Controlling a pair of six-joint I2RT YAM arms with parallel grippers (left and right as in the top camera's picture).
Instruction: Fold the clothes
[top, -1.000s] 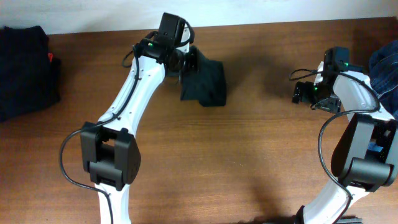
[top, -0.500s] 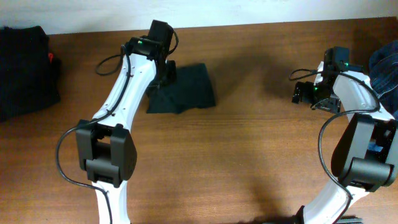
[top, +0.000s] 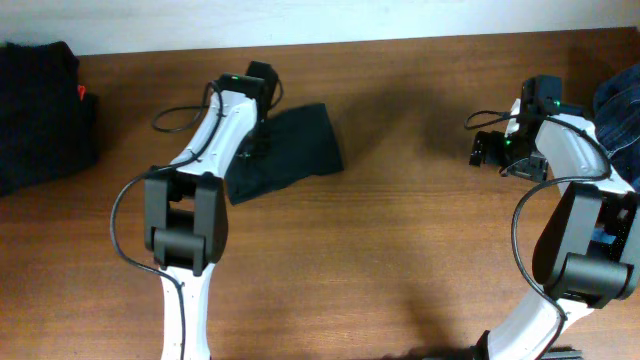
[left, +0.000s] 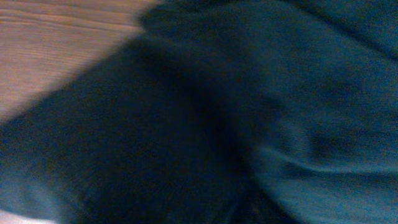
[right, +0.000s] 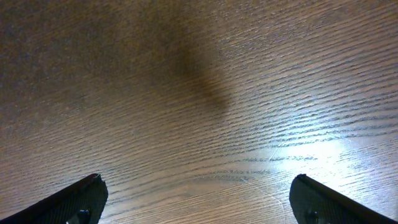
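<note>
The black T-shirt (top: 290, 150) lies folded on the worktop (top: 400, 250), its long axis slanting from near-left to far-right. Your left jaws hang over the T-shirt's left edge, and their camera sees only cloth, so you cannot tell whether they are clenched or released. Your right jaws gape empty, well to the T-shirt's right. The left arm (top: 215, 140) is nearer, so the next move is likely its job.

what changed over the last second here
The left arm swung left, dragging the black cloth along; it went from bunched up to lying flatter on the table. Whether it is still gripped now can't be told. The right gripper stayed open and still; the dark pile and blue garment stayed.
</note>
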